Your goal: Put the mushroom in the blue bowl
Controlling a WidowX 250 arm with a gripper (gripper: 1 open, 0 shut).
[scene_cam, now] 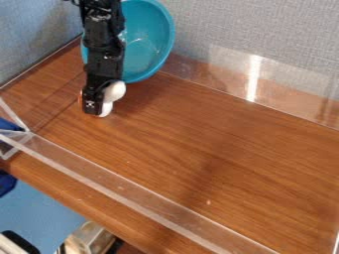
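the arm point(101, 45) comes down from the top edge, which cuts off its upper part, and it covers the left side of the blue bowl point(150, 38). the claw point(98, 105) is dark and cluttered with small parts, and it hides much of the mushroom point(117, 90); i cannot tell whether the jaws are clenched on it or stand apart around it. the mushroom is at the fingertips, outside the bowl and on the near side of it. the bowl's inside floor is hard to make out.

the bowl is round, smooth and glossy turquoise, with a plain rim. the table point(219, 139) is warm orange-brown wood with a soft sheen, a clear, shiny strip running along its near edge. behind it stands a wall point(265, 40) of grey, speckled texture, with a bright glare streak low down.

of the mushroom, a pale, rounded, cream-white part shows beside the dark fingers; its cap is too hidden to describe.
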